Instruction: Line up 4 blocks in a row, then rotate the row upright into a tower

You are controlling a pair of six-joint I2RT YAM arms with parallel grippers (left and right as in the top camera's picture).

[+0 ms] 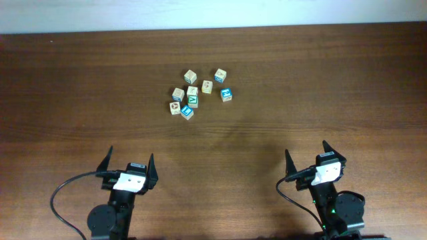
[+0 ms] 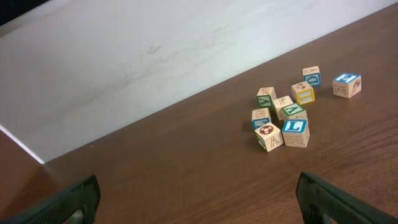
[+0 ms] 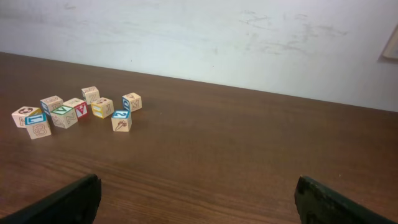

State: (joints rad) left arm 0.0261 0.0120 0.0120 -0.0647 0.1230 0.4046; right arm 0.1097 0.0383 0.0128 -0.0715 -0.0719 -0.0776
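The blocks (image 1: 193, 91) lie in a loose cluster on the far half of the brown tabletop (image 1: 347, 80), a little left of its middle in the overhead view. Most of them sit touching or just beside one another. A blue-and-white-topped block (image 1: 227, 95) stands at the cluster's right edge, slightly apart from the rest. All of them rest flat on the wood.

The left hand (image 1: 131, 155) is at the near edge of the tabletop, its fingers spread wide and holding nothing. The blocks are well ahead of it and off to its right. In the left wrist view the blocks (image 2: 283, 102) show in the upper right, far beyond the dark fingertips (image 2: 78, 199) in the bottom corners.

The right hand (image 1: 306, 148) is also at the near edge, farther right, and is likewise spread wide and empty. The blocks lie well ahead of it and off to its left. In the right wrist view the blocks (image 3: 102, 107) sit toward the left side of the picture, with the blue-and-white-topped block (image 3: 122, 119) among those closest to the picture's middle. Neither hand touches any block.
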